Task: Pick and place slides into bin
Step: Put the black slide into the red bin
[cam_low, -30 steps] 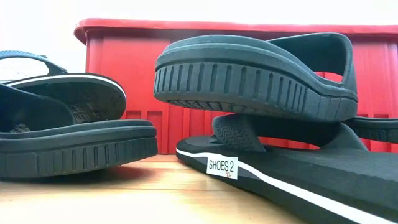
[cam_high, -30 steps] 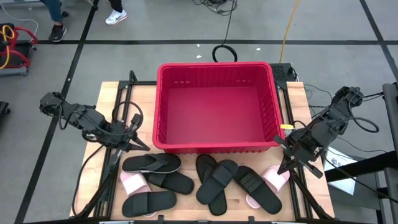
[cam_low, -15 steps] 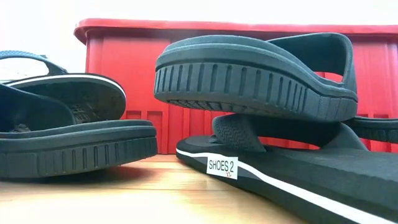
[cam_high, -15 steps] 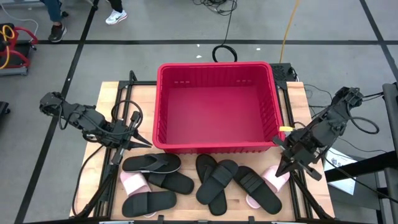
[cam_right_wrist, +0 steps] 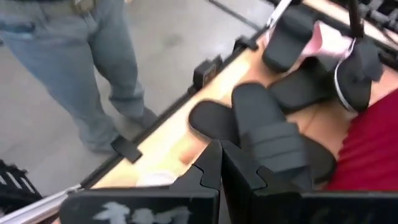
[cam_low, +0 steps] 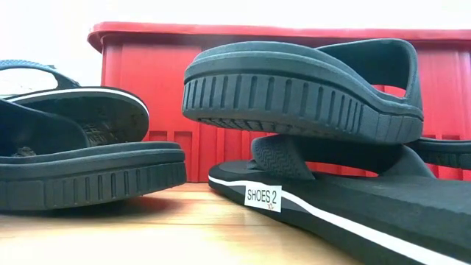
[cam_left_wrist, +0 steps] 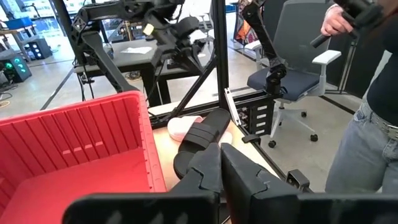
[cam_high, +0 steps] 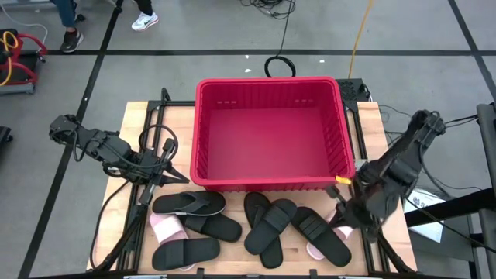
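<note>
Even overhead lighting, soft shadows. Low view background overexposed white above red lattice-walled plastic bin (cam_low: 294,110). Right wrist view motion-blurred.

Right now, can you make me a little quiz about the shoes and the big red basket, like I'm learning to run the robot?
1. True or false: the red bin already has slides in it.
2. Which colour are most of the slides on the table? A) black B) green C) yellow
3. Fill in: the right gripper hangs over a pale ____ slide near the table's right edge, while the left gripper waits by the bin's left front corner.

Key: 1 false, the bin is empty. 2 A. 3 pink.
</note>
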